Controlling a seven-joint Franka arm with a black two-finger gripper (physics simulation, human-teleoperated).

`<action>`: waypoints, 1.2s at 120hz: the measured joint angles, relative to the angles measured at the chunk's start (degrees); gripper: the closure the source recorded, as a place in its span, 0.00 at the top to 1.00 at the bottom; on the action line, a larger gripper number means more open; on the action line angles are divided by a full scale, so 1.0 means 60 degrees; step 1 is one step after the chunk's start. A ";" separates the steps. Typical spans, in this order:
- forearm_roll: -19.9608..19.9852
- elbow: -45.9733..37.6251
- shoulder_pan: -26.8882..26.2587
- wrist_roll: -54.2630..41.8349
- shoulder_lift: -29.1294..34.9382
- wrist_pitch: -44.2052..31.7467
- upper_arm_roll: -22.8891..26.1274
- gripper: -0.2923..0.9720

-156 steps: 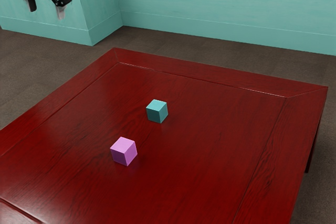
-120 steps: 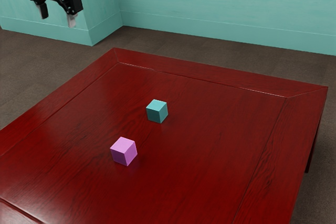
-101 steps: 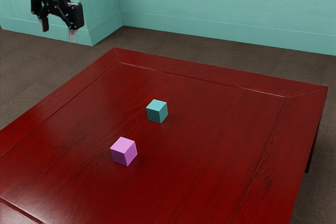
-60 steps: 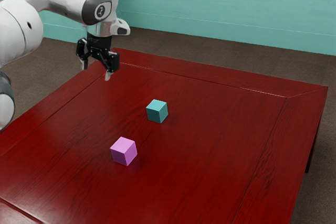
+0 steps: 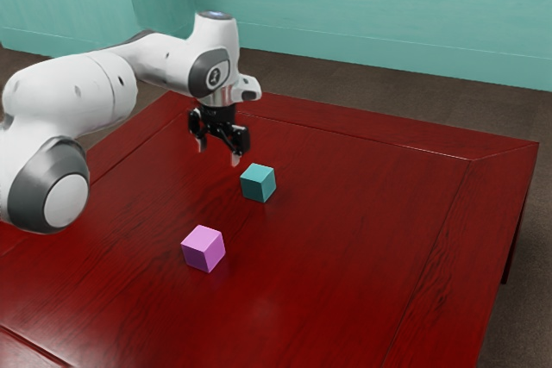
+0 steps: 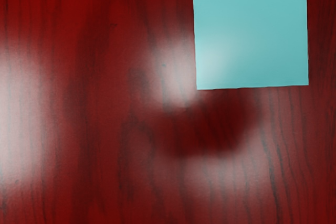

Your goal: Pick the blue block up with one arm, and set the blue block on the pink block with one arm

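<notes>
1. The gripper [image 5: 217, 149] hangs low over the red table [image 5: 388, 239], just to the exterior view's left of the blue block [image 5: 258, 183] and not touching it
2. Its fingers [image 5: 235, 156] point down and stand apart, with nothing between them
3. The blue block sits flat on the table near its middle; the wrist view looks down on its top face [image 6: 250, 31], with a dark shadow on the wood beside it
4. The pink block [image 5: 203, 248] rests on the table nearer the camera, apart from the blue block
</notes>
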State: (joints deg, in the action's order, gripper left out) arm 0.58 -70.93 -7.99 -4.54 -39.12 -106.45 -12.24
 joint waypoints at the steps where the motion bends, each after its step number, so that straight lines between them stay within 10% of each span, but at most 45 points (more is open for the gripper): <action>1: 0.0021 0.0012 0.0020 -0.0006 -0.0036 -0.0034 0.0018 0.77; 108: 0.0357 0.2217 0.1267 -0.0003 -0.2755 -0.1306 0.1781 0.77; 144: 0.0358 0.2238 0.1278 0.0173 -0.2834 -0.1448 0.1821 0.57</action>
State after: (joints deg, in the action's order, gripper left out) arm 2.73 -57.51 -0.33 -3.50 -56.13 -115.14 -1.32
